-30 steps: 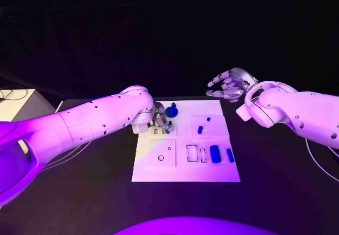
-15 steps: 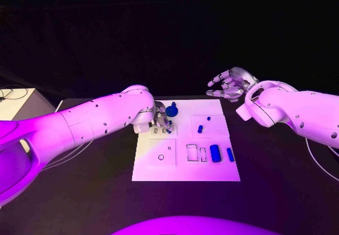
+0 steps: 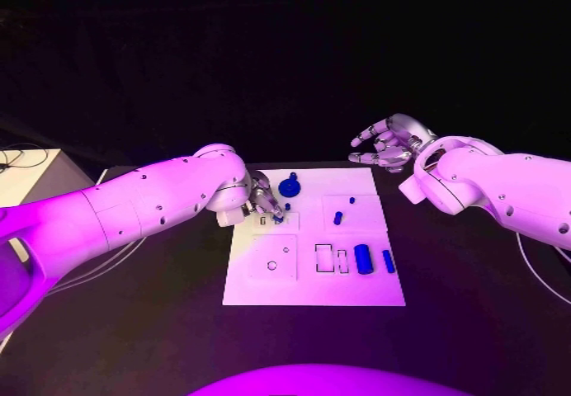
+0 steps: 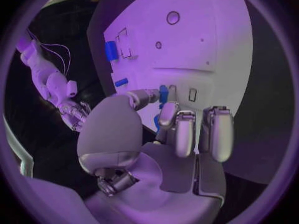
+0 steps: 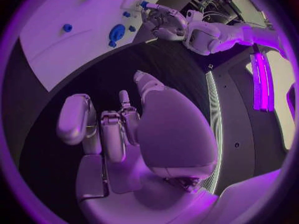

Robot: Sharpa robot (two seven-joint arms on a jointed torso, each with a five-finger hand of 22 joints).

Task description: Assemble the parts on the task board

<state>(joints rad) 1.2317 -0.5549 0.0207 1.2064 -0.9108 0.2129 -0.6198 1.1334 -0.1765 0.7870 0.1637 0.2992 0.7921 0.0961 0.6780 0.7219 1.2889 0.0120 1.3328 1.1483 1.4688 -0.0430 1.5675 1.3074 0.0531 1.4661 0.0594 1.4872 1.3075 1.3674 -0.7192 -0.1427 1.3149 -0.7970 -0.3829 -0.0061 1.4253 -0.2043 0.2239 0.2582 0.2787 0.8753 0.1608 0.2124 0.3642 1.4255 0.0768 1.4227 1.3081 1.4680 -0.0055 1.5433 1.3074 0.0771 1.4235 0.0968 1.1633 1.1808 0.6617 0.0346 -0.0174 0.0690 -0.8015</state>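
On black table [image 3: 143, 330], task board [image 3: 312, 289]; small blue part [image 4: 163, 93] pinched by left hand [image 3: 264, 205] near far-left corner; right hand [image 3: 387, 142] beyond far-right corner, loosely curled, empty.

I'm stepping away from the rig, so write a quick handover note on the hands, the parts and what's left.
Left hand: fingers pinch a small blue part over the white task board's far left corner.
Right hand: empty, fingers apart, raised beyond the board's far right corner.
On the board: round blue knob part, small blue pegs, two blue bars by empty rectangular slots.
Left: seat the pinched part, then fill the slots.
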